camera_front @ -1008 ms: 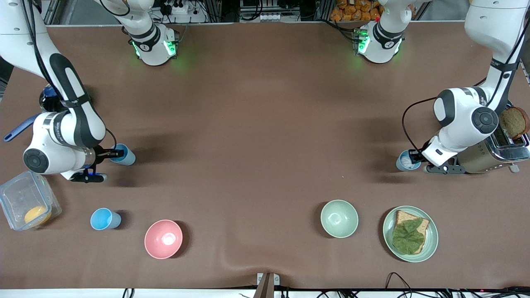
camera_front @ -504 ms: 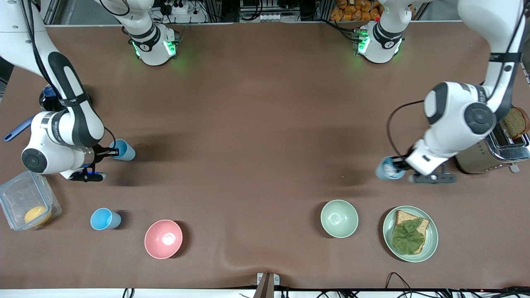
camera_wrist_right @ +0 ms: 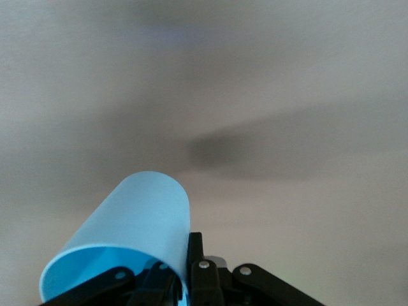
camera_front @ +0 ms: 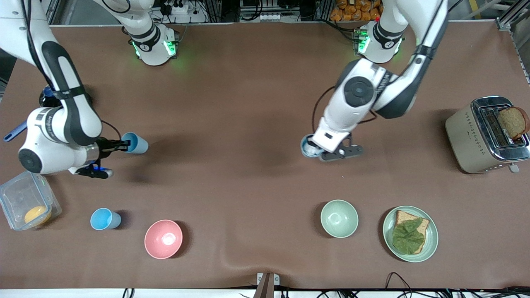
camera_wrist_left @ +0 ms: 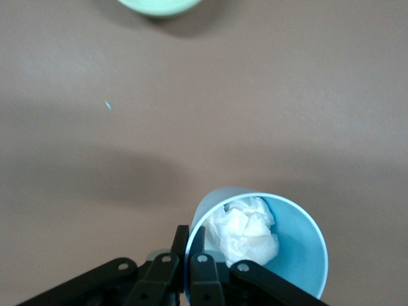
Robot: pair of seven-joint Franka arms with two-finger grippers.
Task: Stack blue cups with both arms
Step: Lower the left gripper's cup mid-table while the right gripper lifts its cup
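Beneath both grippers, saw only the brown table (camera_front: 248, 103). Found the left arm (camera_front: 364, 93) reaching from its base to the table's middle, and the right arm (camera_front: 62, 124) bent low at its own end. Noted a toaster (camera_front: 480, 136) well apart from the left gripper, toward the left arm's end. Noted also a plate (camera_front: 430, 244) of bread and a pale green bowl (camera_front: 339, 218), both nearer the front camera than the spot under that gripper. Spotted a pink bowl (camera_front: 163, 239) and a third blue cup (camera_front: 105, 218), likewise nearer the camera than the spot under the right gripper, with a clear box (camera_front: 16, 190) beside them at the table's edge.

Found the left gripper (camera_front: 311, 150) closed thin on the rim of the paler blue cup (camera_front: 306, 145), one finger inside the wall and one outside, cup upright over the table's middle. Saw a wad of white paper (camera_wrist_left: 245, 229) inside it. Found the right gripper (camera_front: 121, 145) pinched the same way on the sky-blue cup (camera_front: 136, 143), tilted with its mouth toward the fingers, over the right arm's end, well apart from the other cup.

Judged the wad the main hazard: nesting likely to stop short, with the upper cup perched and apt to tip. Judged the thin rim pinches a second hazard: a slip or swing on contact. Reckoned the inside finger a likely block to a full seat. Reckoned the tilt a likely cause of rim catching rim.
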